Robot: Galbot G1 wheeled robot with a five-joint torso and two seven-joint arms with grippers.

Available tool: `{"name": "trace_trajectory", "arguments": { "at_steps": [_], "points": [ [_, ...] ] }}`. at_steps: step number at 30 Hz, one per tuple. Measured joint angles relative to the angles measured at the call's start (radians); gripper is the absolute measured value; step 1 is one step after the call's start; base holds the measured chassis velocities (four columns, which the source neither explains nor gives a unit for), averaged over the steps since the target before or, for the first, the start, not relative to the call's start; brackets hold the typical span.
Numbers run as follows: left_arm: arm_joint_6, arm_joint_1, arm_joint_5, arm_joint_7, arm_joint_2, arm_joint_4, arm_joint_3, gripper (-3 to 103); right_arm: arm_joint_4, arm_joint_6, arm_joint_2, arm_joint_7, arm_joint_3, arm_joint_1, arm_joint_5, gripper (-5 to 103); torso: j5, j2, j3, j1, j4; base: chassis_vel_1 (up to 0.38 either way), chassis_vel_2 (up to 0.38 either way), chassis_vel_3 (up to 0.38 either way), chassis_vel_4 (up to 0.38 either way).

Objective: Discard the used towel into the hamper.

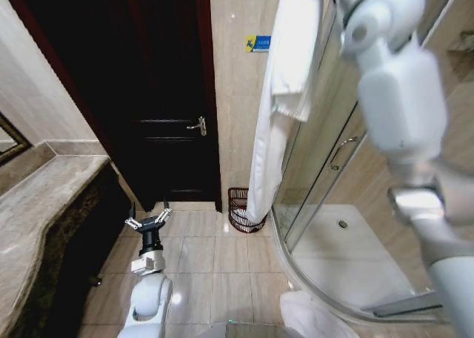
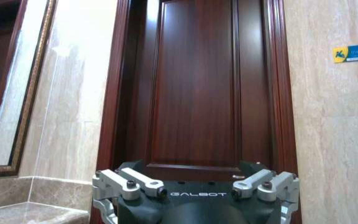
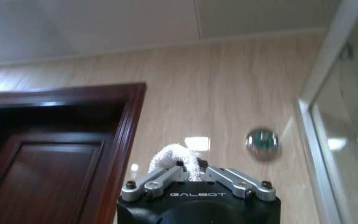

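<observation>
In the head view a long white towel (image 1: 285,93) hangs from the top of the picture, beside my raised right arm (image 1: 404,93). Its lower end dangles just in front of the hamper (image 1: 235,204), a small dark openwork basket standing on the floor against the wall. The right wrist view shows my right gripper (image 3: 191,170) shut on a white tuft of the towel (image 3: 175,156), high up near the wall. Well above the floor tiles, left of the hamper, my left gripper (image 1: 148,223) is open and holds nothing. Its fingers (image 2: 129,184) point at the door.
A dark wooden door (image 1: 148,93) with a metal handle (image 1: 197,125) stands left of the hamper. A marble counter (image 1: 44,212) runs along the left side. To the right is the curved glass shower enclosure (image 1: 333,175). A white mat (image 1: 311,316) lies on the floor nearby.
</observation>
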Motion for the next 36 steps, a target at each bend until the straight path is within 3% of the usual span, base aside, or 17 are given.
{"name": "trace_trajectory", "arguments": {
  "at_steps": [9,17,36],
  "points": [
    [-0.004,0.006,-0.025,0.0,0.017,-0.003,-0.014,100,-0.123,-0.012,0.09,0.022,-0.02,0.089,-0.014,2,-0.0003,0.0,0.0,0.0,0.0003,0.0,0.0,0.0,0.0],
    [-0.016,0.012,-0.032,0.003,0.018,-0.002,-0.022,100,-0.13,-0.004,0.096,0.043,-0.024,0.072,-0.039,2,0.0004,0.0,0.0,0.0,0.0001,0.0,0.0,0.0,0.0],
    [-0.053,-0.024,-0.062,0.117,0.009,0.046,-0.095,100,-0.024,-0.062,0.089,0.107,-0.032,0.025,0.029,2,0.0003,0.0,0.0,0.001,0.0001,-0.031,0.03,0.025,-0.026]
  ]
}}
